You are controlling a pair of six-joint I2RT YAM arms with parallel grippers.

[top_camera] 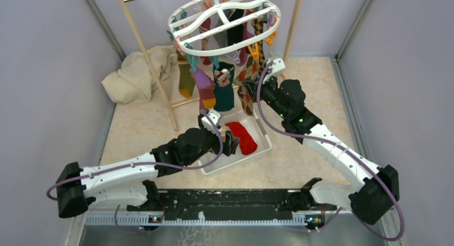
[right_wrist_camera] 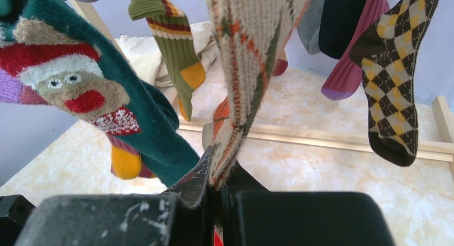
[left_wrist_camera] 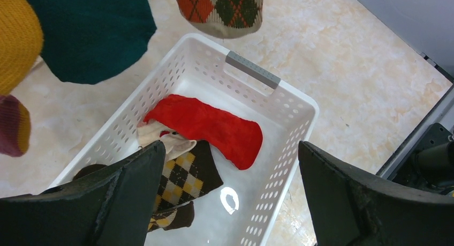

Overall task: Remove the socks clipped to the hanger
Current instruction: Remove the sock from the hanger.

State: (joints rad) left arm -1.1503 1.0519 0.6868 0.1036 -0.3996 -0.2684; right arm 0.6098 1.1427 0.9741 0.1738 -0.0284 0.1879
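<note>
Between the R gripper (right_wrist_camera: pixel 217 176) fingers sits the beige argyle sock (right_wrist_camera: pixel 241 53): jaws pinched tight on its lower part, w/ a bit of fabric showing below the pinch. Sock's long axis runs vertical, cuff end up toward the hanger (top_camera: pixel 214 51), toe end down. It looks pegged at the top, but the peg itself isn't clear.

L gripper (left_wrist_camera: pixel 230 155) is spread wide, holding nothing, above the near-left part of the white basket (left_wrist_camera: pixel 155 90). Inside lie a red sock (left_wrist_camera: pixel 214 125), lengthwise near-to-far, and a brown-yellow argyle sock (left_wrist_camera: pixel 184 173).

Other socks hang vertical, toes down: a green one w/ a face (right_wrist_camera: pixel 107 96), an olive striped one (right_wrist_camera: pixel 179 53), a brown check one (right_wrist_camera: pixel 393 85).

Hanger is up at far centre, by the wooden rack (top_camera: pixel 155 74). A cream cloth (top_camera: pixel 134 77) is heaped far left on the beige marbled floor (top_camera: pixel 310 85); pale lilac walls (top_camera: pixel 48 69) on both sides.
</note>
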